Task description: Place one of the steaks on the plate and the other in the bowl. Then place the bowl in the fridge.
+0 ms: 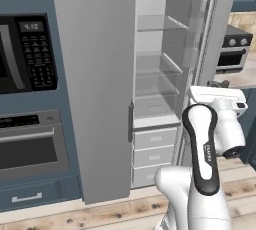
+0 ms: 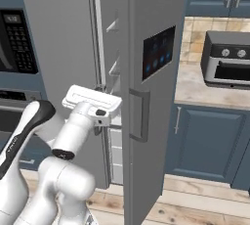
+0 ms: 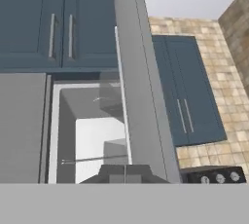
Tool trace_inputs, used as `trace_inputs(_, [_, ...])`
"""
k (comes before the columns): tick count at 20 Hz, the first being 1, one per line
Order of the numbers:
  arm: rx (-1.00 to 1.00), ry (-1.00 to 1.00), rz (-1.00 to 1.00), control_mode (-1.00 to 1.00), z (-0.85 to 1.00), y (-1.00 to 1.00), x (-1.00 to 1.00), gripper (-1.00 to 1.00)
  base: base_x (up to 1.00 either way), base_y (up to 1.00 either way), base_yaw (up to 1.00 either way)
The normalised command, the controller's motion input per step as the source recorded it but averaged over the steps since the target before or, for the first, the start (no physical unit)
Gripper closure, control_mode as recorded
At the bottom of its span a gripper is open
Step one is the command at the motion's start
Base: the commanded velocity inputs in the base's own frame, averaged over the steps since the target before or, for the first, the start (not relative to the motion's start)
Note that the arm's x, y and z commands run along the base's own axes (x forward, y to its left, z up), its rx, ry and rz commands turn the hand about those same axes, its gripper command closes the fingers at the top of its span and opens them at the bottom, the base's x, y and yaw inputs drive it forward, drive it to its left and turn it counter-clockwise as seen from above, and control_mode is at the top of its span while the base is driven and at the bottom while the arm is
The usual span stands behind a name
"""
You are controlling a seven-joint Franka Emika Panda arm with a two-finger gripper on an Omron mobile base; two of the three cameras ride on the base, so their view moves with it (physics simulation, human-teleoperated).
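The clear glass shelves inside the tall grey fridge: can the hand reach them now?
Probably yes: the grey fridge door stands open, the glass shelves are bare, and the shut hand is near the opening.

Fridge [image 1: 100, 74] top cut off by frame edge | microwave [image 1: 25, 49] cropped at left edge | gripper fingertips hidden behind the arm's wrist

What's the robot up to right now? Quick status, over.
Jaws shut, holding nothing. Fridge open, glass shelves bare, no bowl inside. Fridge door stands ajar beside the hand.
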Motion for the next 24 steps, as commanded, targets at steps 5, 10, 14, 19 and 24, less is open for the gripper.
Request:
trace_inputs(5, [0.0,0.02,-0.12,-1.0,-0.17,0.31,0.57,1.0,0.0,0.0,0.0])
trace_inputs(10, [0.0,0.08,-0.36,-1.0,-0.15,-0.01,0.55,1.0,0.0,0.0,0.0])
trace_inputs(14, [0.0,0.16,-0.37,-1.0,-0.08,-0.01,0.4,1.0,0.0,0.0,0.0])
trace_inputs(19, [0.01,0.18,-0.06,-1.0,-0.01,-0.24,0.21,1.0,0.0,0.0,0.0])
trace_inputs(24, [0.0,0.15,-0.01,-1.0,-0.05,-0.08,0.3,1.0,0.0,0.0,0.0])
